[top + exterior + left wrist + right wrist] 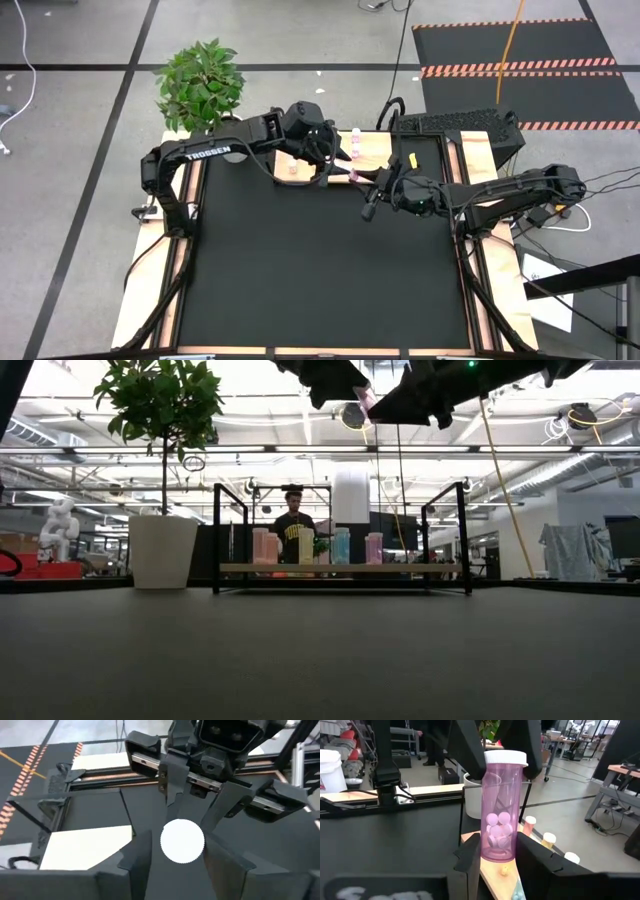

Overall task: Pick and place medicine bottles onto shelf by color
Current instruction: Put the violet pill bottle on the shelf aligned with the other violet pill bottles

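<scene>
A purple medicine bottle (498, 815) with a white cap and pills inside hangs in the air between both grippers, above the table's far middle (347, 171). My right gripper (497, 851) is shut on its lower body. My left gripper (181, 841) comes from the opposite side and is open around its cap. The shelf (340, 568) stands at the table's far edge. Pink (262, 547), yellow (305, 546), teal (341, 546) and purple (373, 548) bottles stand upright on its board. My left gripper has the bottle's white cap (182, 841) between its two fingers, one finger (470, 755) on each side of the cap. It comes from the table's left, slanting down, and looks at the cap end-on. My right gripper pinches the bottle's lower body (495, 845) between its two fingers, which lie across it. It comes about level from the table's right. The bottle is lifted clear, with its cap end toward the left arm.
A potted plant (200, 85) in a white pot (160, 550) stands at the far left corner, beside the shelf. The black mat (320, 270) covers the near table. A person (293, 520) stands in the room behind the shelf.
</scene>
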Robot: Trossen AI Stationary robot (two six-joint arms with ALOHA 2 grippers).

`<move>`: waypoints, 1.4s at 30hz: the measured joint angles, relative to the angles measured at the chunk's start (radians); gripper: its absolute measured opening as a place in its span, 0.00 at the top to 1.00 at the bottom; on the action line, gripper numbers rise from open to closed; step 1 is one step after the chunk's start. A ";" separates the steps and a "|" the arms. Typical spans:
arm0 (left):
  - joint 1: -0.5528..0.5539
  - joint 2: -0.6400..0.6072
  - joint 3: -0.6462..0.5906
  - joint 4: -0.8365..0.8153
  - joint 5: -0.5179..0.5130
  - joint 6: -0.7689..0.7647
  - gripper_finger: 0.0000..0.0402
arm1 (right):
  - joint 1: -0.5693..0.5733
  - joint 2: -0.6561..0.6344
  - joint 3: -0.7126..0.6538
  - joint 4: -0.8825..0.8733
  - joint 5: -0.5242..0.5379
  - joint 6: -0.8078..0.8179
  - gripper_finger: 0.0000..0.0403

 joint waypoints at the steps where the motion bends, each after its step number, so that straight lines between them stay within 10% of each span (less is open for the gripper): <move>1: 0.003 0.000 0.000 0.001 0.012 -0.005 0.59 | 0.000 0.000 0.000 0.003 0.000 -0.005 0.75; 21: 0.010 0.002 0.000 0.001 0.057 -0.051 0.69 | 0.001 -0.001 0.001 -0.102 0.037 0.023 0.67; 42: 0.073 0.249 0.001 0.214 -0.179 0.021 0.71 | 0.025 0.000 -0.030 -0.698 -0.118 0.650 0.47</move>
